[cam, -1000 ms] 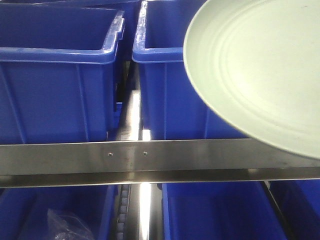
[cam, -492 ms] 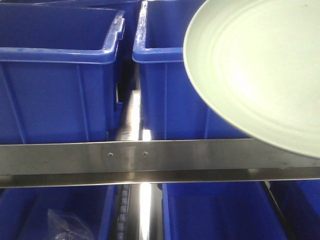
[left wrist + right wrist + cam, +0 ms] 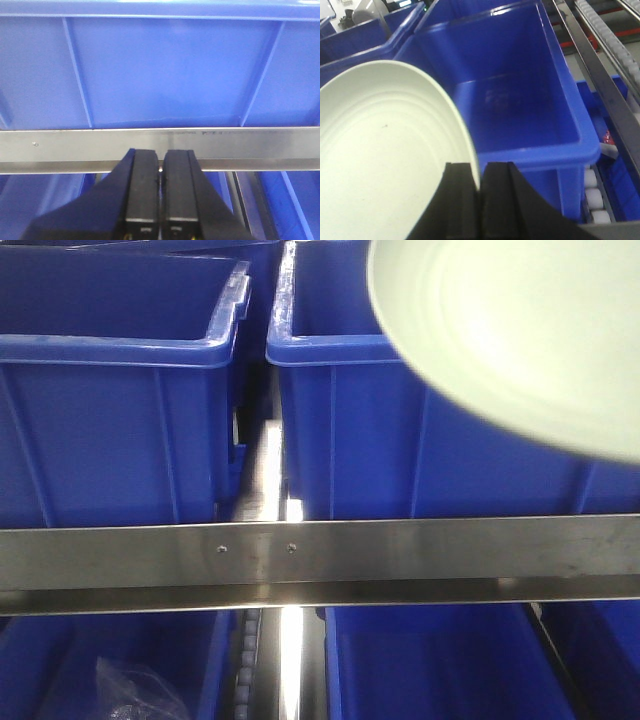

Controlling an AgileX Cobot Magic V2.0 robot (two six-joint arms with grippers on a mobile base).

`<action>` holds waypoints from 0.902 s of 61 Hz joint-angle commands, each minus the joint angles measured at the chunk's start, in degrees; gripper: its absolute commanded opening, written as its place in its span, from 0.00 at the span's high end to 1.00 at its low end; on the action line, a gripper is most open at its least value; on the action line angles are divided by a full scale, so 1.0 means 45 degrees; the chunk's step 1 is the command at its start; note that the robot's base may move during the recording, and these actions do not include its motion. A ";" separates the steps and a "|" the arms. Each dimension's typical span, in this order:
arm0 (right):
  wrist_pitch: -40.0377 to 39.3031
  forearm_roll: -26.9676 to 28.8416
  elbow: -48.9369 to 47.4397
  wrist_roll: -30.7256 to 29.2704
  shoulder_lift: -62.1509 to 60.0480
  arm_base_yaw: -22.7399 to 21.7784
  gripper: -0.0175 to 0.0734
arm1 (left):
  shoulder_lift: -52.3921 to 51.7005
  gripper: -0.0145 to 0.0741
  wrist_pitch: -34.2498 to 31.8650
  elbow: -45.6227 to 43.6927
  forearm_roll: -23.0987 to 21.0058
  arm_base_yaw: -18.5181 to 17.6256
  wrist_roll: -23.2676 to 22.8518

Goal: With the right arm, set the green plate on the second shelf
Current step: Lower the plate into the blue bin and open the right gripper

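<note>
No legible writing shows. The right gripper (image 3: 480, 192) clamps the rim of the round pale sage-green plate (image 3: 385, 160), matte with faint concentric rings; the left gripper (image 3: 160, 187) is closed, empty.

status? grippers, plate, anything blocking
Right gripper shut on green plate rim. Left gripper shut, empty. Plate above open blue bin, clear of steel shelf rail. Nothing blocking.

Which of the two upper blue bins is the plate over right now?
The right-hand bin: the green plate, pinched at its rim by the right gripper, overlaps it. The left-hand bin stands clear of the plate.
</note>
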 commanded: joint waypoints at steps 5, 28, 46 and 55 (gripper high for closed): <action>-0.1722 0.0089 -0.2105 0.0039 0.1746 -0.0075 0.76 | -0.0270 0.70 -0.1019 0.0509 -0.0017 -0.0040 0.0003; -0.2881 0.0089 -0.6887 0.0039 0.7469 -0.0075 0.76 | -0.0270 0.70 -0.1019 0.0509 -0.0017 -0.0040 0.0003; -0.3702 0.0089 -0.9600 0.0029 1.1676 -0.0087 0.75 | -0.0270 0.70 -0.1019 0.0509 -0.0017 -0.0040 0.0003; -0.3878 0.0089 -0.9977 -0.0212 1.2798 -0.0087 0.61 | -0.0270 0.70 -0.1019 0.0509 -0.0017 -0.0040 0.0003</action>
